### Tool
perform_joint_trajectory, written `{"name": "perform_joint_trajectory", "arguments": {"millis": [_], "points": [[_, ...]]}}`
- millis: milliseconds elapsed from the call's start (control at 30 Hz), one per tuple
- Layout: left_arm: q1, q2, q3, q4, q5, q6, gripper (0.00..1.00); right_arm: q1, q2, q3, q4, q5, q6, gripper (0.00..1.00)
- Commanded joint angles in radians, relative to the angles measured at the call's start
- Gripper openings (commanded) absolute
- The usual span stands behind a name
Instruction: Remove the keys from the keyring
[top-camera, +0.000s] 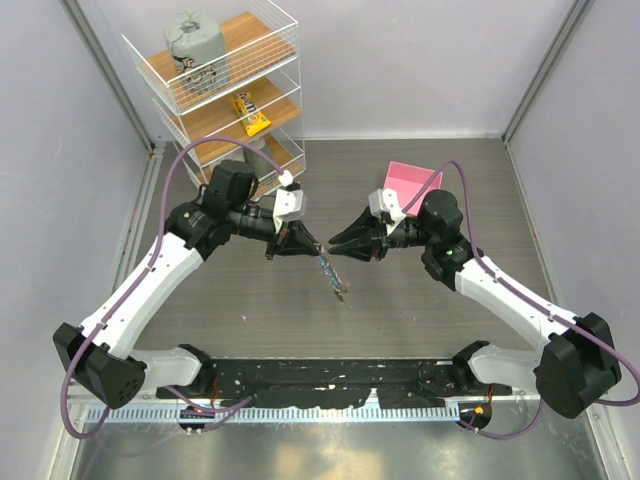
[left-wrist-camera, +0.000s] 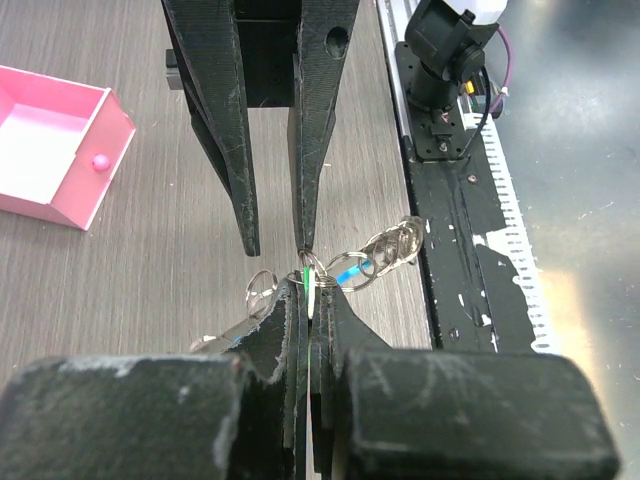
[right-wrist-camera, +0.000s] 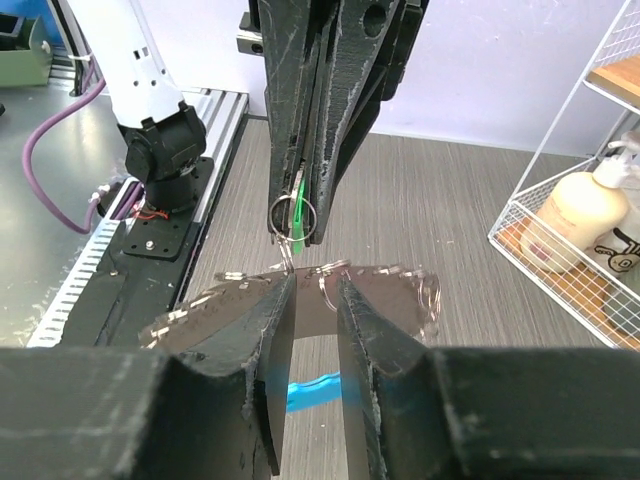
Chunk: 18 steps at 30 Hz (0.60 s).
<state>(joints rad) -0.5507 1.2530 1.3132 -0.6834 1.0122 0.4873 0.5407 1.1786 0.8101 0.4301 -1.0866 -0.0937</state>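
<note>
Green key (left-wrist-camera: 308, 275) is pinched in the clamped left gripper (left-wrist-camera: 310, 300) above mid-table. The keyring (top-camera: 332, 275) trails from it toward the near edge. The right gripper (left-wrist-camera: 278, 245), jaws narrowly apart and holding nothing, faces it tip to tip from the right, almost touching.

One left pincer (top-camera: 298, 243), one right pincer (top-camera: 340, 246), one keyring (left-wrist-camera: 352, 269), one green key (right-wrist-camera: 298, 215)
One pink box (top-camera: 410, 185) and one wire shelf (top-camera: 265, 40) are sitting nearby.

Grey wood-grain tabletop (top-camera: 400, 312) under everything, pale lilac walls (top-camera: 420, 70) around it, and a white wire shelf rack with wooden boards (top-camera: 222, 98) off behind the left gripper (top-camera: 315, 246).
</note>
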Motion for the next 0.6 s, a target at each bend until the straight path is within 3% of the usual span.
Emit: {"name": "perform_joint_trajectory", "arguments": {"millis": [0,567], "points": [[-0.003,-0.023,0.009,0.064,0.031,0.01,0.0,0.007,-0.01,-0.011,0.108,-0.055,0.038,0.29],[-0.003,-0.033,0.015,0.067,0.011,0.004,0.0,0.024,0.01,-0.005,0.099,-0.07,0.028,0.29]]}}
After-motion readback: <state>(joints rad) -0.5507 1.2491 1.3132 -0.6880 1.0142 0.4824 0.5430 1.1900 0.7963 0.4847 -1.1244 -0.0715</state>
